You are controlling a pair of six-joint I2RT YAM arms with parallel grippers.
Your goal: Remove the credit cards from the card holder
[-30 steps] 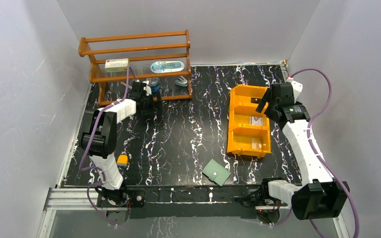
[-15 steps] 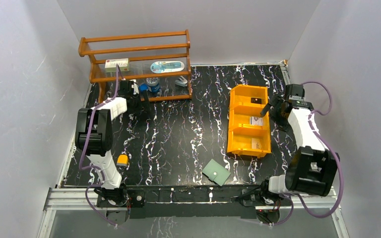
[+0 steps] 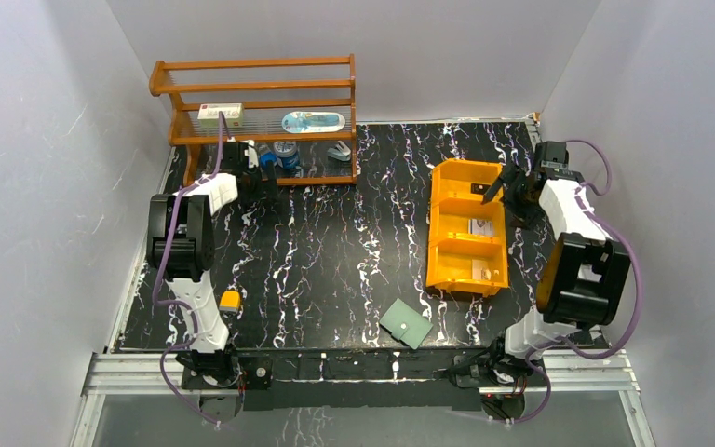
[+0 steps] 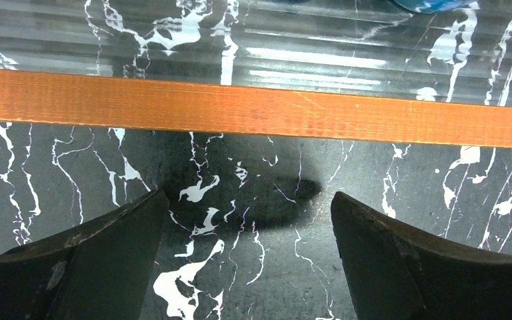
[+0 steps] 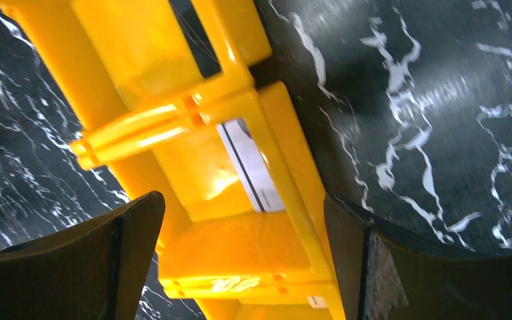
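Observation:
The green card holder (image 3: 405,323) lies flat on the table near the front edge, far from both grippers. The credit cards lie in the orange tray (image 3: 447,244): a dark one (image 3: 480,190) in the far compartment, a pale one (image 3: 481,226) in the middle, another (image 3: 486,272) in the near one. My right gripper (image 3: 512,191) hangs open over the tray's right rim; the right wrist view shows the pale striped card (image 5: 250,167) between its fingers, below them (image 5: 243,197). My left gripper (image 3: 247,169) stands open and empty (image 4: 248,197) at the wooden rack's foot.
A wooden rack (image 3: 261,112) stands at the back left; its lower rail (image 4: 253,113) is just ahead of my left fingers. It carries a white box with red print (image 3: 220,114), a blue-and-white oblong (image 3: 313,122) and small items beneath. Walls close in on three sides.
My left gripper has drawn left and back toward the rack. The right arm has folded back, its elbow moving away from the right wall, while its gripper stays over the tray. Both stay open.

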